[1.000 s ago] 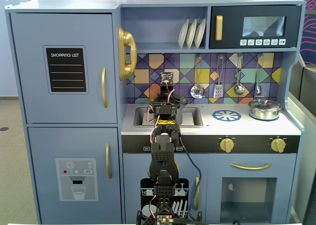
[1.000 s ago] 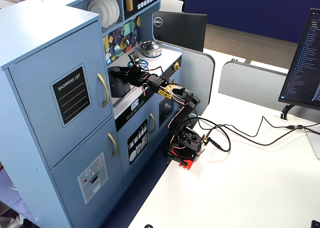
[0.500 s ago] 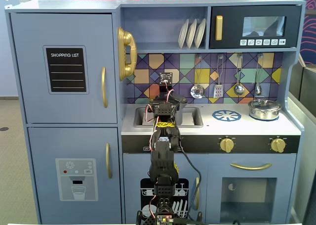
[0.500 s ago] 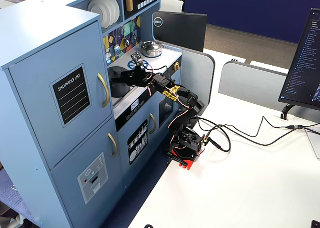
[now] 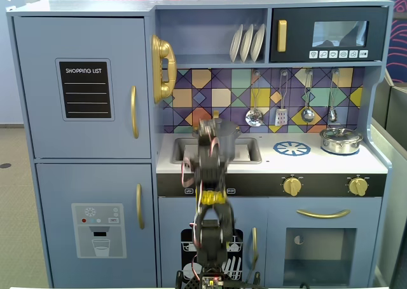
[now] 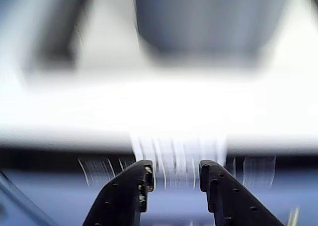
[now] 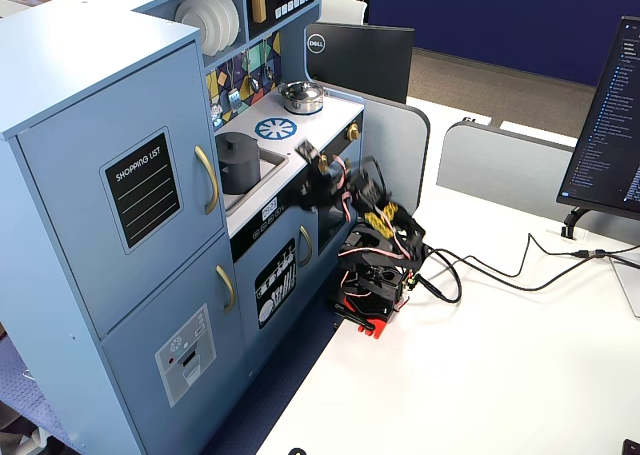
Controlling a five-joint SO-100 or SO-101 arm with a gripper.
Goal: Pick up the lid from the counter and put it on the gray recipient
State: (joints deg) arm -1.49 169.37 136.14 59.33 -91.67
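one lid (image 7: 237, 141) sat on the gray recipient (image 7: 239, 163) in the sink (image 7: 262, 170), knob up. hung just off the counter's front edge (image 7: 290, 190), gripper (image 6: 174, 174) empty, jaws parted. further along the counter, silver pot (image 5: 341, 140).

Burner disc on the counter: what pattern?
Blue-and-white spoked wheel pattern, clearest in a fixed view.

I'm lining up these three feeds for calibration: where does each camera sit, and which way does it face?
A fixed view: straight in front of the toy kitchen, facing it; the arm rises mid-frame.
Wrist view: rides behind the hand, facing the blurred counter edge; two fingers show.
A fixed view: raised, off to one side, looking down along the kitchen front and desk; whole arm shows.
Both fixed views share the gray pot and silver pot.
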